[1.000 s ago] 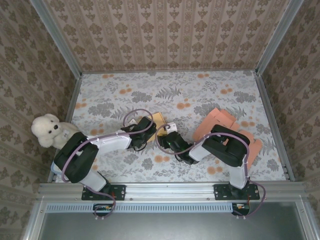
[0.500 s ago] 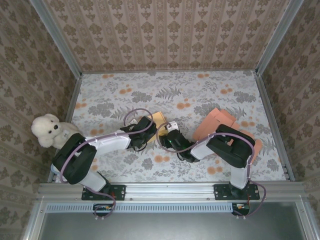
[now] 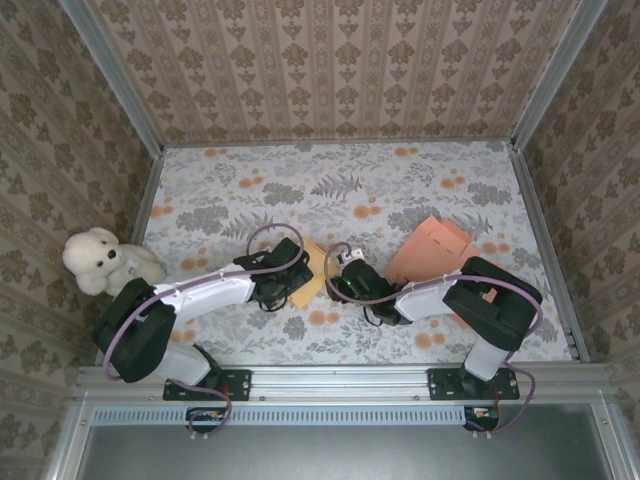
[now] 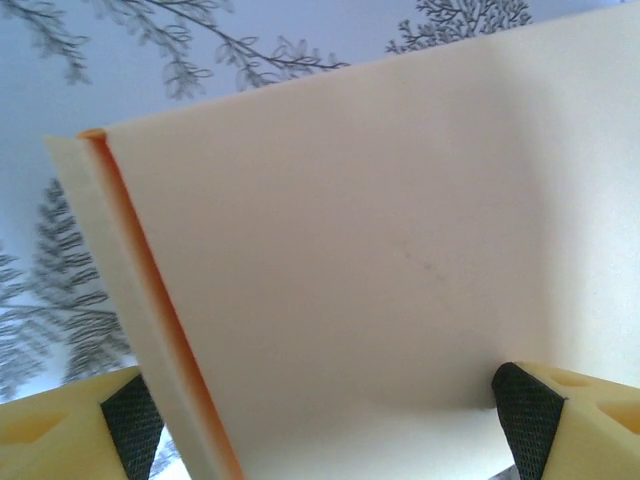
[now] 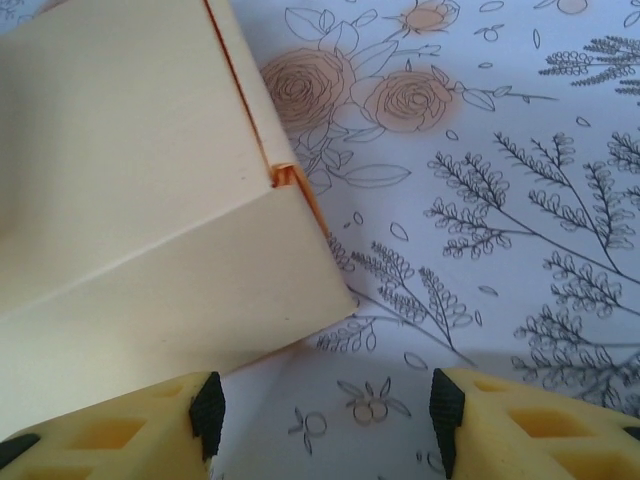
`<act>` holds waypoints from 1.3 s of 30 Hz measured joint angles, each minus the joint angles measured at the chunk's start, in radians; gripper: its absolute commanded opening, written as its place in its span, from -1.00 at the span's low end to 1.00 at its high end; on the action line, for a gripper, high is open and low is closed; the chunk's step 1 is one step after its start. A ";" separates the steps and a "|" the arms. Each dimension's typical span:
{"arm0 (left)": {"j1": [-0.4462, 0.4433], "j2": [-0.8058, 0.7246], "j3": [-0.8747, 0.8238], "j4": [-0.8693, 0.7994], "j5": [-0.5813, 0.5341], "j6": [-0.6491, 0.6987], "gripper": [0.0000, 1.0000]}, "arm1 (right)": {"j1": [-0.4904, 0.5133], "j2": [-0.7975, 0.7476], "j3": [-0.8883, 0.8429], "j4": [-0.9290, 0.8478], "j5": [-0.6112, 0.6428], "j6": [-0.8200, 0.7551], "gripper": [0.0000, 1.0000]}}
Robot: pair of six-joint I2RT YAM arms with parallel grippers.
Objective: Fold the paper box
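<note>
**Paper box sits between two open grippers near the middle of the table**

The paper box (image 3: 306, 274), cream outside with an orange inner face showing along its creases, lies on the flowered table (image 3: 330, 185) a little nearer the front edge than the back one, about midway between the left and right edges. The arms reach in from either side and meet there.

The left gripper (image 4: 325, 435) is right up against the box. Its fingers (image 4: 132, 425) are spread wide, and a broad cream panel spans the space between them. A folded edge with an orange seam runs beside the left pad. I cannot tell whether either pad actually presses the card.

The right gripper (image 5: 327, 415) is also open, with only tablecloth between its pads. A corner of the box lies just beyond its left finger, where two panels meet at a small orange notch.

A stack of flat pink box blanks (image 3: 437, 245) lies toward the right edge, partly under the right arm. A white teddy bear (image 3: 98, 262) sits at the left edge.
</note>
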 measured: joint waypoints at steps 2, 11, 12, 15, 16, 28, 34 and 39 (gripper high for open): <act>-0.001 -0.034 -0.003 -0.031 -0.010 0.020 0.79 | -0.001 -0.040 0.000 -0.048 -0.015 0.010 0.14; 0.032 -0.284 -0.081 0.066 -0.084 0.355 0.84 | -0.028 -0.203 0.006 -0.231 -0.057 0.115 -0.52; 0.058 -0.299 -0.095 0.104 -0.077 0.411 0.84 | -0.034 -0.203 0.011 -0.244 -0.069 0.124 -0.68; 0.203 -0.299 -0.127 0.232 0.004 0.565 0.84 | -0.060 -0.197 0.032 -0.278 -0.116 0.174 -1.00; 0.265 -0.278 -0.129 0.276 0.048 0.610 0.84 | -0.071 -0.190 0.040 -0.281 -0.130 0.199 -1.00; 0.459 0.085 -0.110 0.698 0.451 0.824 0.81 | -0.219 -0.003 0.048 -0.146 -0.348 0.346 -1.00; 0.402 0.128 -0.110 0.768 0.474 0.838 0.76 | -0.227 0.044 0.067 -0.079 -0.407 0.371 -1.00; 0.319 0.145 -0.110 0.771 0.441 0.842 0.73 | -0.227 0.061 0.067 -0.045 -0.418 0.381 -1.00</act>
